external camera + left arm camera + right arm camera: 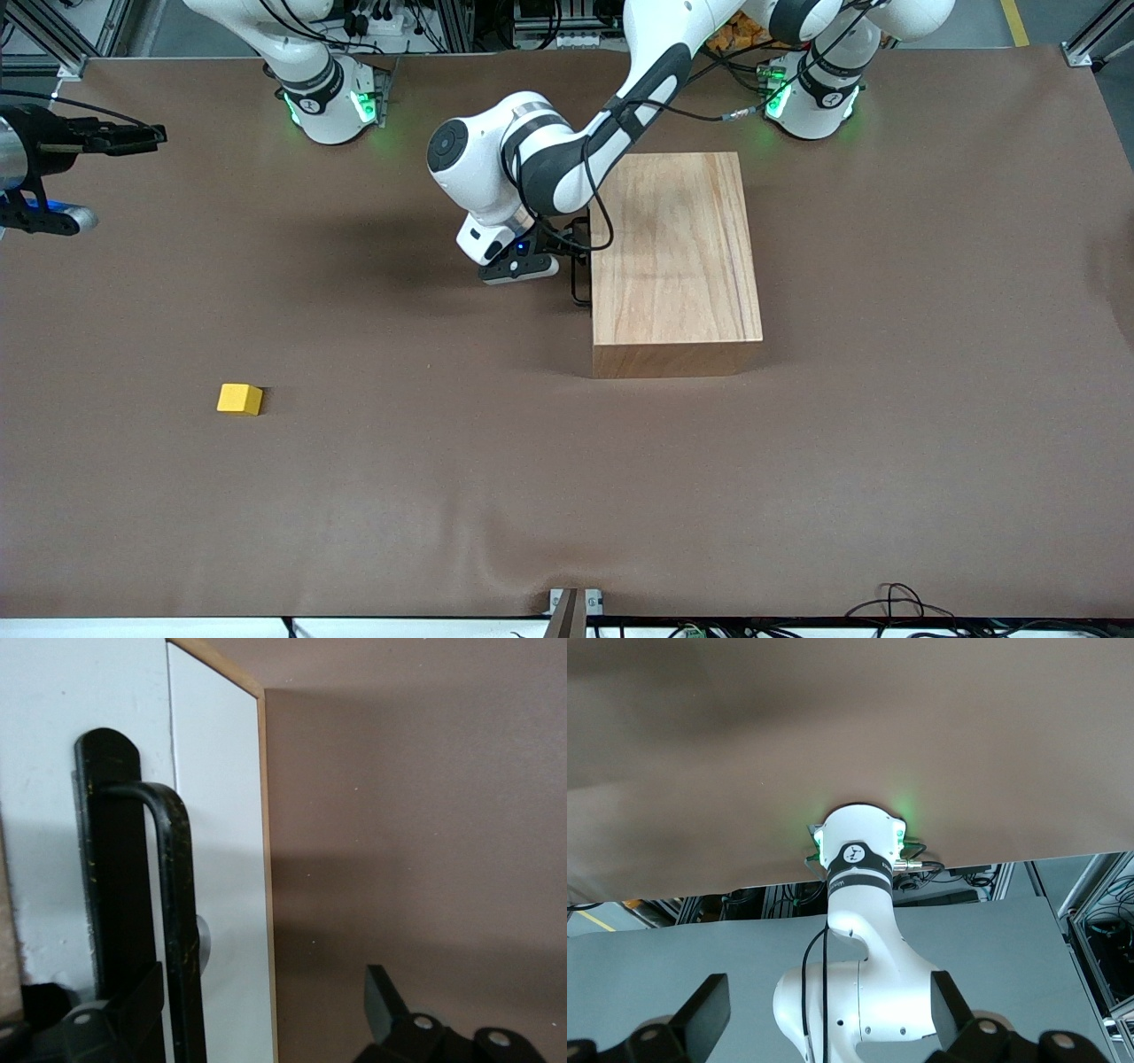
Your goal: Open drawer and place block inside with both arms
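Left gripper [578, 257] down at the drawer [217, 815] front, on the wooden box [675, 257] face toward the right arm's end of the bench [567, 496]. Fingers [385, 1001] spread, one each side of the black wire handle [173, 904], not clamped. Drawer shut, white panel flush with box edge. Box at roughly 1 o'clock from bench centre in front view. Yellow block [239, 399] flat on bench at about 8 o'clock from the box, well apart, nearer front camera, untouched. Right gripper [133, 137] up in the air over the right arm's end of the bench, fingers [709, 1005] spread wide, holding nothing, arm waiting.
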`<state>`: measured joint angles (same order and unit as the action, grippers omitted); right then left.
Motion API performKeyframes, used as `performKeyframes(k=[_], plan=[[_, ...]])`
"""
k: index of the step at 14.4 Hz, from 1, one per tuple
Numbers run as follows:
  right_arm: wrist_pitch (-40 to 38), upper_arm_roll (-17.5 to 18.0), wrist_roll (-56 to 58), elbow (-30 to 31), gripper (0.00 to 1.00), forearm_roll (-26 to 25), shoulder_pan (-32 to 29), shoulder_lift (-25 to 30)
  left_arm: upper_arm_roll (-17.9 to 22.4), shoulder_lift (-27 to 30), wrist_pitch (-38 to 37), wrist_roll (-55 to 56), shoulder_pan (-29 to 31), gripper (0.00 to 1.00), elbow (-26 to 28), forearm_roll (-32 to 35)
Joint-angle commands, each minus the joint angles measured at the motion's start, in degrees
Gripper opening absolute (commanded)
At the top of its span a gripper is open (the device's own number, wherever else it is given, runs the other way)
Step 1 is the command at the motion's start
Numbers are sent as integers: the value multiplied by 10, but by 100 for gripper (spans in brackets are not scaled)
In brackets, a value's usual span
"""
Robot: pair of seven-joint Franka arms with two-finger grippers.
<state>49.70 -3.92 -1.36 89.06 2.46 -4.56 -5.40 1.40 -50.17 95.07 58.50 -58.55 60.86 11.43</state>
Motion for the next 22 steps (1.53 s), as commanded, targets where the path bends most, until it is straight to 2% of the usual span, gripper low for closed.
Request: performKeyframes(k=[1,5,11,15,18,22], plan=[[-13,4,12,-12,100,-7,-7,-10,1,-4,27,-7,-3,100,-13,6],[-29,4,35,-25,100,-12,-8,-24,-1,-14,96,-4,-4,100,-14,-16],[-29,4,37,-29,100,-15,-12,-32,-11,-14,161,-7,-9,100,-15,-24],[-25,3,80,-30,100,-18,-37,-38,-14,-20,218,-8,-10,100,-17,-26],[-20,4,110,-56,100,-15,-70,-61,-25,-23,254,-8,-11,100,-18,-33],[58,4,111,-63,100,-13,-77,-64,-42,-26,289,-7,-12,100,-24,-33]])
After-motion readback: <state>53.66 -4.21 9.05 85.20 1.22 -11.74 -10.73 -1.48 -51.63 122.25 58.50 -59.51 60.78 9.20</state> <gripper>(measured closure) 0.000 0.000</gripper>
